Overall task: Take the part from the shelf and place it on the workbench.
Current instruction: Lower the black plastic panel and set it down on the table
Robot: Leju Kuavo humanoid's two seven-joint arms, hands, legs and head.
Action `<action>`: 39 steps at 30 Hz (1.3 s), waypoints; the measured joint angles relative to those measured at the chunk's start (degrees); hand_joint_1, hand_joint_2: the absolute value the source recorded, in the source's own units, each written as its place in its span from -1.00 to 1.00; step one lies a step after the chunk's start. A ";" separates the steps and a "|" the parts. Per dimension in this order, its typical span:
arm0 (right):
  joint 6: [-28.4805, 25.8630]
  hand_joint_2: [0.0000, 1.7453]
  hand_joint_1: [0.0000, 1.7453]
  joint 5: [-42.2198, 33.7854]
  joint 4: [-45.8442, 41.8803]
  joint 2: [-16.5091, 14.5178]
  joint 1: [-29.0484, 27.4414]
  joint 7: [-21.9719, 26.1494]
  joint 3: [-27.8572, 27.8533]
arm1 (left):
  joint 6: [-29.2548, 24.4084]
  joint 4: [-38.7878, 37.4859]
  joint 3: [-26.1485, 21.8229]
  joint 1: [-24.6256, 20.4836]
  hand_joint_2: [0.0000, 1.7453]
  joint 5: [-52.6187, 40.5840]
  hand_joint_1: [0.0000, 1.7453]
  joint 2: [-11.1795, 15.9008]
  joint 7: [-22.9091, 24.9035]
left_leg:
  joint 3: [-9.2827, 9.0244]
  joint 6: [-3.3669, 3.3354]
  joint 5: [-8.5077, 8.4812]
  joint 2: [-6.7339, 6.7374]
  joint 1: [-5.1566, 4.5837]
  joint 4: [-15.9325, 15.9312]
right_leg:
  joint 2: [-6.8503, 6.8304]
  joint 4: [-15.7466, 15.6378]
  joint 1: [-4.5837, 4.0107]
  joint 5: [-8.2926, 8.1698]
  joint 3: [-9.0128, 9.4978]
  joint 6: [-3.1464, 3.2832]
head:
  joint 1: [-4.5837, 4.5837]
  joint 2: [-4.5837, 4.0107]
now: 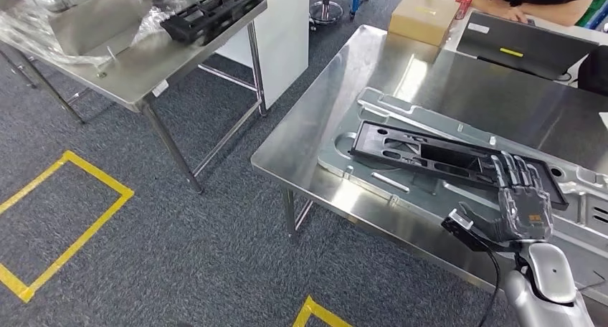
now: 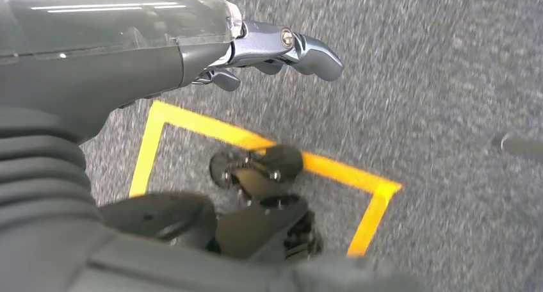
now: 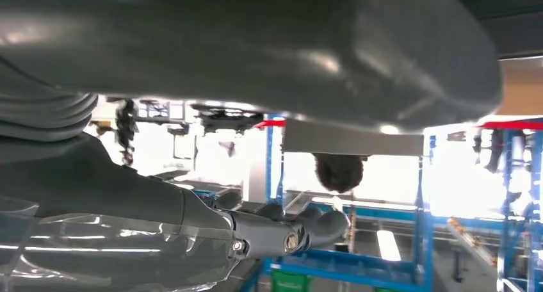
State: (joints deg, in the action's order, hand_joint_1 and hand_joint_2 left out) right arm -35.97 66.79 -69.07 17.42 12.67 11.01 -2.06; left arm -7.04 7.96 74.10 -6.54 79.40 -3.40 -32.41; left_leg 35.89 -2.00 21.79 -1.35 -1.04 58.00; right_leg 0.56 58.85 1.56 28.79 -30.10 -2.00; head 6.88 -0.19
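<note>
Head view gave me the right hand [image 1: 522, 201] low at the bench [image 1: 459, 76] edge, fingers stretched forward flat over the near end of the part [image 1: 430, 155]. The long black part lay on a grey metal panel [image 1: 401, 112] on the bench. The fingers lay open over the part and did not pinch it; their tips hid that end. The silver forearm was cut off by the frame's lower edge. On the right wrist view a dark surface close to the lens covered the upper part of the picture, with the fingers [image 3: 307, 225] extended beneath it. On the left wrist view the left hand [image 2: 256, 52] hung over grey carpet, fingers loosely curled, holding nothing, above yellow floor tape [image 2: 256, 141]. A second black part [image 1: 215, 8] sat on the far bench [image 1: 136, 69].
</note>
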 joint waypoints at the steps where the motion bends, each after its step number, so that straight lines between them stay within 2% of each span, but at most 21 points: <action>1: 0.02 -1.00 -1.00 -0.22 -0.50 0.07 -0.50 0.03 -0.39 | 0.04 0.00 0.04 0.00 -1.00 -0.13 -1.00 -0.01 0.15 | 0.21 0.39 -0.18 -0.07 -0.04 0.19 | 0.05 -0.02 0.04 -0.23 -0.34 0.61 | -0.01 0.00; 3: 0.23 -1.00 -1.00 -0.91 -1.28 0.21 -1.23 0.23 -1.12 | 0.08 0.00 0.11 -0.03 -1.00 -0.24 -1.00 -0.02 0.40 | 1.03 1.17 0.59 0.07 0.08 1.10 | -0.09 -0.14 0.19 -0.78 -1.04 1.64 | -0.01 0.01; 5: 0.72 -1.00 -1.00 -2.16 -1.82 0.68 -1.75 0.93 -1.87 | 0.07 0.00 0.19 -0.21 -1.00 -0.33 -1.00 -0.05 0.65 | 2.73 1.97 4.80 0.49 0.42 5.71 | -0.27 -0.23 0.26 -1.64 -2.03 2.41 | 0.00 0.01; 7: 1.14 -1.00 -1.00 -3.57 -2.02 1.39 -1.91 2.02 -2.59 | 0.07 0.01 0.29 -0.50 -1.00 -0.40 -1.00 -0.09 0.92 | 4.74 2.67 9.92 0.79 0.80 13.30 | -0.39 -0.18 0.13 -2.45 -3.16 2.62 | 0.00 0.01; 9: 1.34 -1.00 -1.00 -4.56 -1.87 1.95 -1.71 2.91 -3.03 | 0.07 0.02 0.38 -0.69 -1.00 -0.39 -1.00 -0.11 1.11 | 4.75 2.91 11.37 0.90 1.07 17.26 | -0.50 -0.11 -0.02 -3.26 -4.26 2.58 | 0.00 0.01; 11: 1.41 -1.00 -1.00 -5.07 -1.34 2.32 -1.18 3.55 -3.18 | 0.04 0.02 0.41 -0.75 -1.00 -0.32 -1.00 -0.12 1.21 | 0.76 2.57 9.12 0.92 1.12 12.94 | -0.51 -0.08 -0.18 -4.02 -5.17 2.43 | 0.00 0.02; 13: 1.20 -1.00 -1.00 -5.22 -0.42 2.69 -0.24 4.01 -3.24 | -0.05 0.02 0.41 -0.87 -1.00 -0.21 -1.00 -0.09 1.25 | -5.15 1.73 7.42 0.93 0.83 4.14 | -0.50 -0.09 -0.28 -4.73 -5.73 2.03 | 0.00 0.01; 15: 0.80 -1.00 -1.00 -5.19 0.50 2.96 0.53 4.12 -3.40 | -0.11 0.02 0.42 -0.93 -1.00 -0.18 -1.00 -0.05 1.26 | -7.86 1.12 7.20 0.94 0.40 -0.50 | -0.58 -0.28 -0.21 -5.49 -5.91 1.31 | 0.00 0.01; 18: 0.22 -1.00 -1.00 -4.86 1.43 3.03 0.60 3.68 -3.59 | 0.03 0.03 0.50 -0.73 -1.00 -0.31 -1.00 -0.08 1.57 | -7.42 0.10 5.74 1.08 0.39 -1.63 | -0.69 -0.40 -0.10 -5.73 -6.14 0.23 | -0.01 0.01; 20: -0.09 -1.00 -1.00 -4.36 1.81 3.01 0.42 3.21 -3.79 | 0.17 0.05 0.56 -0.70 -1.00 -0.43 -1.00 -0.10 1.84 | -6.59 -0.80 4.34 1.25 0.61 -2.30 | -0.66 2.91 -0.15 -2.10 -7.50 0.01 | -0.02 0.00; 22: -0.22 -1.00 -1.00 -3.69 2.13 2.91 0.18 2.87 -3.92 | 0.25 0.07 0.56 -0.70 -1.00 -0.51 -1.00 -0.12 1.96 | -5.21 -1.18 3.36 1.30 0.45 -2.22 | -0.60 9.86 -0.19 2.95 -9.69 -0.10 | -0.02 0.00; 23: -0.23 -1.00 -1.00 -3.36 2.30 2.82 0.02 2.73 -3.92 | 0.27 0.08 0.56 -0.68 -1.00 -0.55 -1.00 -0.15 1.98 | -4.46 -1.19 2.91 1.30 0.38 -2.08 | -0.59 12.95 -0.19 4.23 -10.33 -0.23 | -0.02 -0.01; 24: -0.22 -1.00 -1.00 -3.11 2.48 2.72 -0.11 2.65 -3.92 | 0.29 0.08 0.56 -0.66 -1.00 -0.59 -1.00 -0.20 1.98 | -3.65 -1.16 2.47 1.30 0.34 -1.84 | -0.59 14.54 -0.19 4.26 -10.22 -0.34 | -0.02 0.00; 26: -0.21 -1.00 -1.00 -2.75 2.70 2.57 -0.22 2.52 -3.92 | 0.31 0.10 0.56 -0.59 -1.00 -0.61 -1.00 -0.30 1.93 | -2.02 -0.97 1.79 1.30 0.33 -1.07 | -0.62 11.79 -0.13 1.67 -7.05 -0.42 | -0.02 0.01; 29: -0.25 -1.00 -1.00 -2.25 2.53 2.49 -0.48 2.39 -3.96 | 0.48 0.11 0.57 -0.46 -1.00 -0.63 -1.00 -0.43 1.72 | -0.24 -0.35 1.19 1.27 0.18 0.42 | -0.59 1.54 -0.37 0.41 -0.11 0.10 | 0.00 0.01; 30: -0.26 -1.00 -1.00 -2.07 2.36 2.45 -0.73 2.37 -4.01 | 0.56 0.11 0.57 -0.38 -1.00 -0.62 -1.00 -0.43 1.61 | 0.04 -0.06 0.96 1.24 0.12 0.70 | -0.57 -0.02 -0.54 0.80 0.75 0.39 | 0.02 0.01; 33: -0.22 -1.00 -1.00 -1.94 1.85 2.20 -1.61 2.44 -4.14 | 0.64 0.11 0.56 0.14 -1.00 -0.26 -1.00 -0.40 1.15 | 0.63 1.00 0.72 1.12 0.08 1.03 | -0.65 -0.57 -0.49 -0.02 0.20 1.37 | 0.02 0.01; 35: -0.18 -1.00 -1.00 -2.12 1.57 2.04 -1.92 2.71 -4.14 | 0.56 0.11 0.56 0.55 -1.00 0.02 -1.00 -0.38 0.88 | 2.01 1.79 4.17 1.06 0.26 4.10 | -0.83 -0.76 -0.13 -1.19 -0.89 2.12 | 0.02 0.00; 37: -0.14 -1.00 -1.00 -2.41 1.33 1.99 -2.12 3.10 -4.13 | 0.43 0.11 0.55 0.75 -1.00 0.23 -1.00 -0.38 0.73 | 4.05 2.46 9.74 1.07 0.76 11.09 | -0.93 -0.73 -0.08 -2.33 -2.34 2.44 | 0.02 0.01; 38: -0.13 -1.00 -1.00 -2.61 1.26 1.99 -2.24 3.33 -4.11 | 0.37 0.11 0.55 0.80 -1.00 0.32 -1.00 -0.38 0.67 | 4.72 2.71 11.46 1.08 1.01 14.56 | -0.94 -0.69 -0.08 -2.89 -3.08 2.38 | 0.02 0.01; 39: -0.13 -1.00 -1.00 -2.85 1.23 1.99 -2.38 3.61 -4.07 | 0.33 0.11 0.54 0.83 -1.00 0.38 -1.00 -0.38 0.62 | 4.72 2.90 11.88 1.09 1.23 16.73 | -0.95 -0.63 -0.07 -3.45 -3.84 2.26 | 0.02 0.01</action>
State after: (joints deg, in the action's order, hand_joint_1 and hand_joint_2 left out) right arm -36.10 63.94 -67.83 19.41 10.29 14.62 -6.13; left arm -6.70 8.07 74.64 -5.71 79.78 -3.78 -31.79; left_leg 40.61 0.90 33.67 -0.26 0.19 74.73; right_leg -0.39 58.22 1.49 25.34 -33.94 0.26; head 6.91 -0.18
